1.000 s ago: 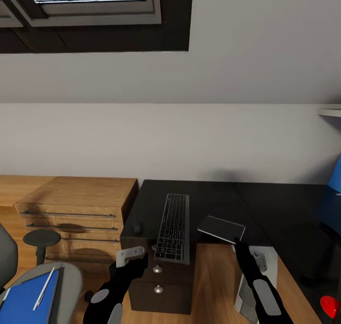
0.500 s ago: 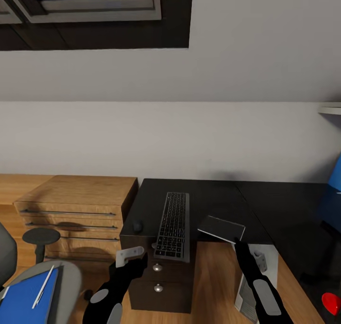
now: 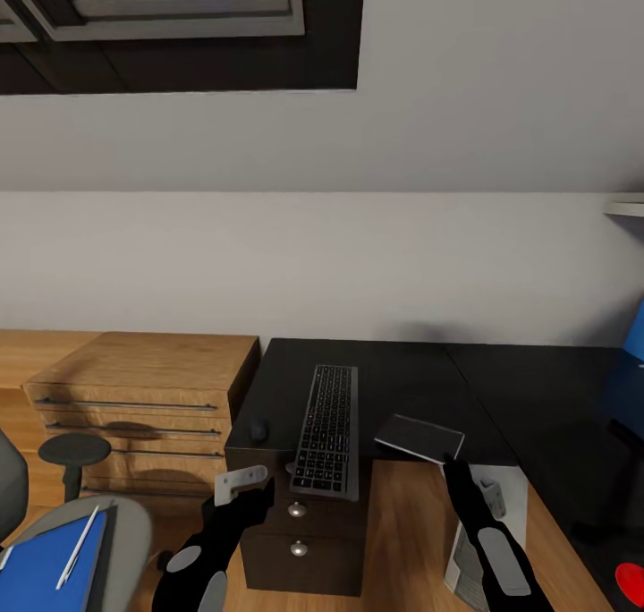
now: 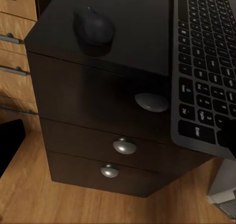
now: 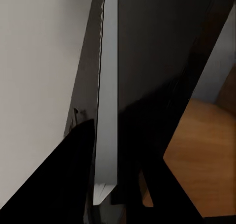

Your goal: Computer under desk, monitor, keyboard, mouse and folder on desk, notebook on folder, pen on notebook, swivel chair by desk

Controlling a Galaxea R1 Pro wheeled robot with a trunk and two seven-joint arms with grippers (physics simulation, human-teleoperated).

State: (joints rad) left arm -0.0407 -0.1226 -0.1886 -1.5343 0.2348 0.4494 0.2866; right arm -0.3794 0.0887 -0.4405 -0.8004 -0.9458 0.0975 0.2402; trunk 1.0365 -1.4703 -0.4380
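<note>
Clamping the right gripper point(image 3: 446, 459) on the near corner of the notebook point(image 3: 417, 436), by the look of it, with the thin slab lying at the desk's point(image 3: 402, 384) front edge, just right of the keyboard point(image 3: 327, 428). Judging this as the notebook step, though with the folder point(image 3: 40, 567) lying on the chair point(image 3: 134, 527) and the pen point(image 3: 79, 547) on top of it, well left of the desk.

Doing it well, probably:
- keeping the slab level, since a corner pinch lets a flat cover sag or pivot
- lifting clear before sliding, avoiding a nudge to the keyboard, already overhanging the drawers point(image 3: 304, 540)
- leaving bare desktop beside the mouse point(image 3: 259, 430) for the folder to go under it

Hanging the left gripper point(image 3: 240, 485) in front of the top drawer, left of the keyboard's near end; not possible telling whether its fingers are apart or together.

Looking at surfaces:
- notebook: dark matte face, pale page edge, very thin
- desktop: glossy black, likely slick
- keyboard: slim, with black keys
- mouse: small dark rounded dome
- drawers: dark fronts with rounded metal knobs
- folder: flat bright blue; pen a thin white stick, likely to roll
- computer point(image 3: 470, 554): light grey box, standing under the desk
- dresser point(image 3: 143, 370): light wood, left of the desk
</note>
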